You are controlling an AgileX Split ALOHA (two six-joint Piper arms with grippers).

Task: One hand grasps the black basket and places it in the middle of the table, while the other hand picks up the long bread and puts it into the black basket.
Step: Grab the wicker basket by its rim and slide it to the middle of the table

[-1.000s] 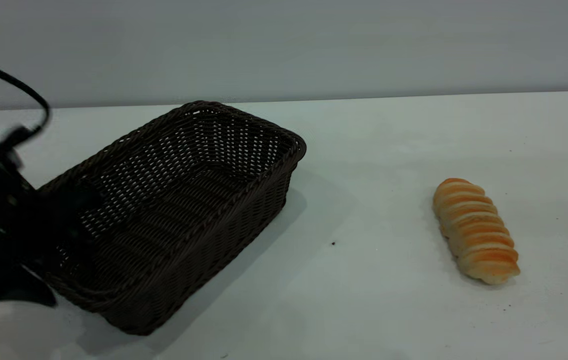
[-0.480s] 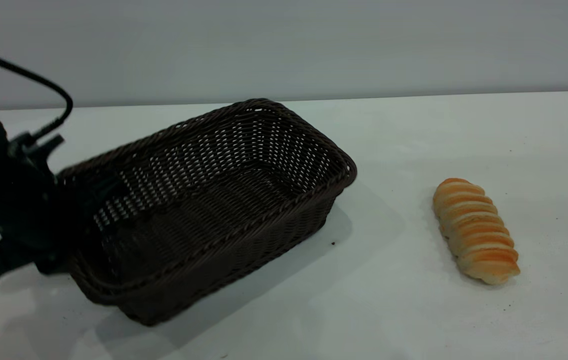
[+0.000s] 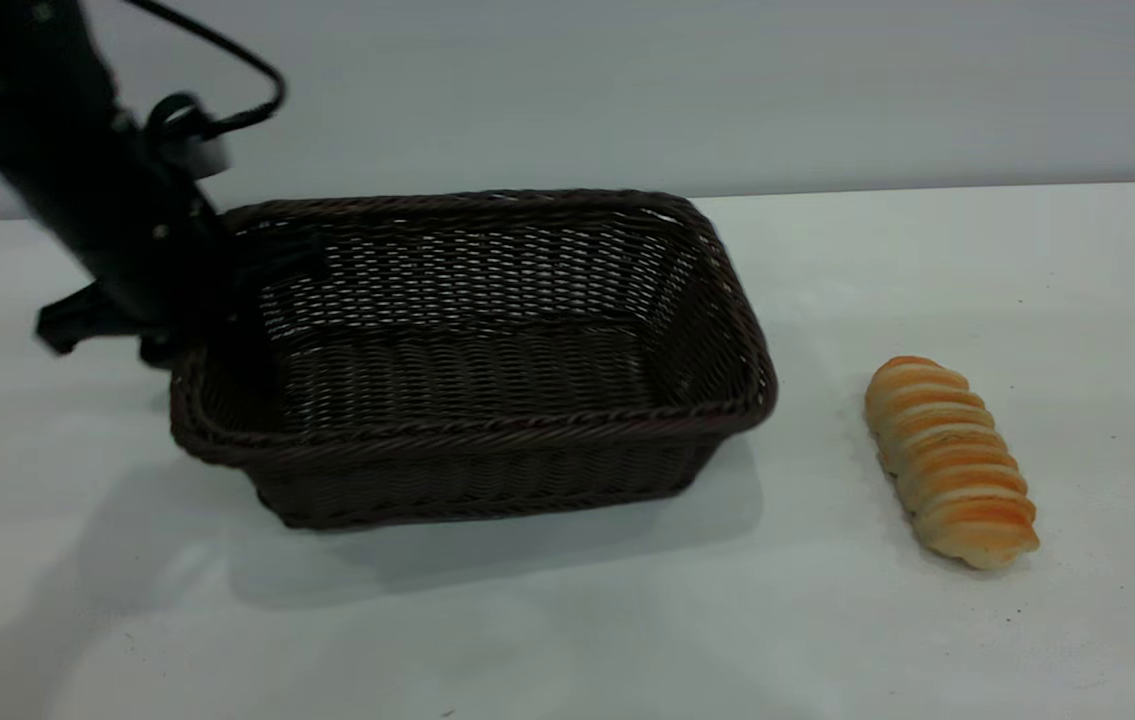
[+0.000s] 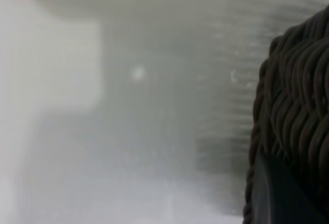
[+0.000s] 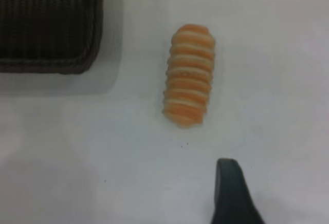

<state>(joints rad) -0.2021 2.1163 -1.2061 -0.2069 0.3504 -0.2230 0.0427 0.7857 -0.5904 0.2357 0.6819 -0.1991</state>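
Left jaws [image 3: 227,300] grasping black basket [image 3: 472,360] rim; long bread [image 3: 949,462] well apart.

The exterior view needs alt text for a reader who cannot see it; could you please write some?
A dark woven basket is held empty just above a white table, near the middle, with the left arm's pincer clamped on its left end wall. A ridged orange loaf of bread lies on the table to the basket's right, apart from it and untouched.
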